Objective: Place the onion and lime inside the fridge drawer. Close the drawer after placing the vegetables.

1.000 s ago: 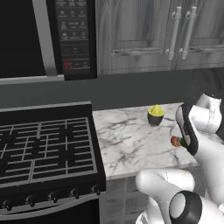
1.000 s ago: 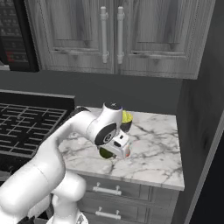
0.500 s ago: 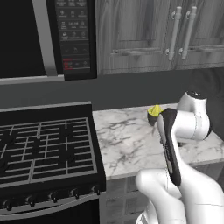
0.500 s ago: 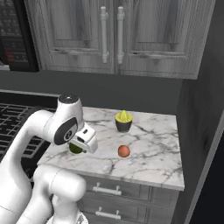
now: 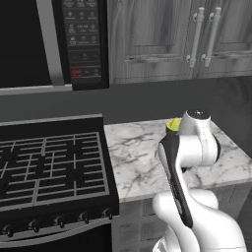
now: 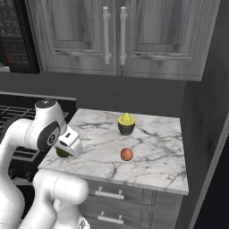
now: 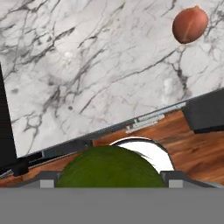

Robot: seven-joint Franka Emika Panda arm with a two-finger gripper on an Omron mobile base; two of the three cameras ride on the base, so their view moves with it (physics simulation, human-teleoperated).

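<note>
Close up, the hand view shows the gripper [image 7: 109, 183] clenched on the lime [image 7: 109, 168]; the right base view shows the onion [image 6: 126, 154] on marble.

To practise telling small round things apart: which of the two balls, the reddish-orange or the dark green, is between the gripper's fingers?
The dark green one, the lime, sits in the gripper; the onion lies free on the marble counter.

Place: a rendered home kitchen.
Cooking: a black gas stove [image 5: 49, 167] with grates and front knobs, and a dark microwave [image 5: 54, 42] mounted above it.
Storage: grey wood-grain wall cabinets [image 6: 120, 36] with silver bar handles; grey drawers [image 6: 112, 201] under the counter.
Work surface: a white marble counter [image 6: 152, 147] with dark veins, against a dark backsplash.
Floor: brown wood planks [image 7: 192, 148] below the counter edge.
</note>
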